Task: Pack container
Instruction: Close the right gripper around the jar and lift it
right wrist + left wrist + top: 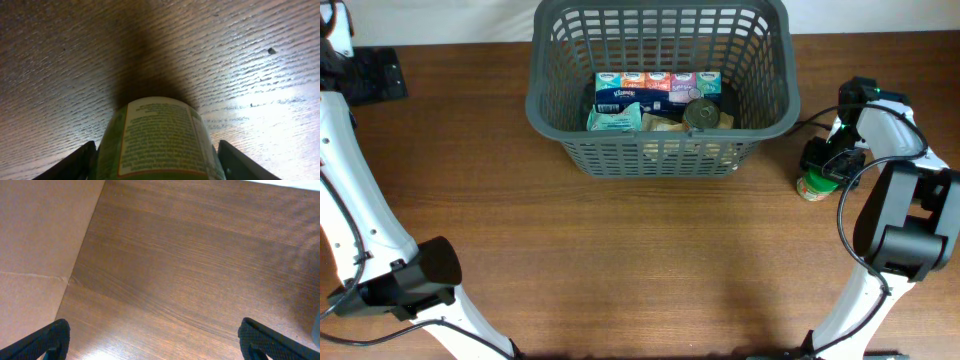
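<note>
The container [620, 158] stands at the far middle of the surface [640, 260], and I judge the packing well under way but not done. Inside it I see a row of tissue packs [658, 88] against its back wall, a tin can [700, 114] in front of them towards its right end, and a teal packet [612, 120] towards its left end. One item is left outside: a green-lidded jar [812, 186] upright on the surface, just beyond the container's right end. That looks like the piece in hand. In the right wrist view the right fingers [80, 162] sit close on either side of the jar [160, 135], low on its label. I cannot tell whether they are pinching it or only bracketing it. The left fingers [50, 337] are spread wide with nothing between them, over bare surface well to the container's left. As I read it, the jar's lift and drop-in are yet to come.
</note>
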